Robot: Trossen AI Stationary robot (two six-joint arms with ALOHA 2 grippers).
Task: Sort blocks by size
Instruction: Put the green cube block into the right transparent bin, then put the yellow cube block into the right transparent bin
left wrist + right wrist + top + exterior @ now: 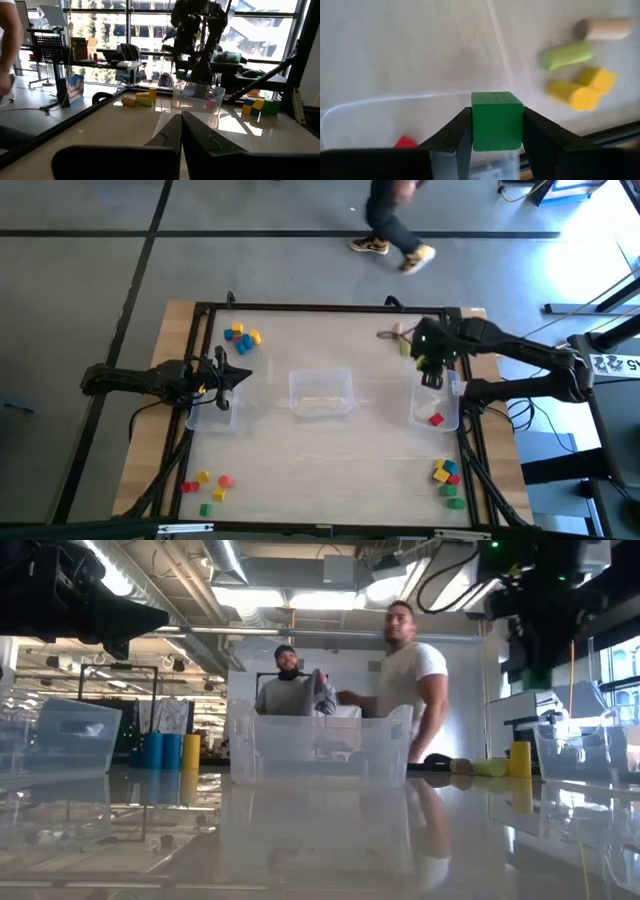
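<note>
My right gripper (433,378) hangs above the far rim of the right clear bin (436,416) and is shut on a green cube (496,120); a red block (436,419) lies in that bin. My left gripper (181,131) is shut and empty, over the left clear bin (213,415). Loose blocks lie in groups on the table: far left (241,338), far right (403,340), near left (207,488) and near right (448,480). My right gripper pinches the green cube by two opposite side faces (476,122), one finger on each. The fingers point down from above. The cube is lifted clear, level, above the right bin's far rim.
A third clear bin (321,392) stands at the table's middle. A black frame (330,308) runs round the table edge. People stand and walk beyond the far edge (405,680).
</note>
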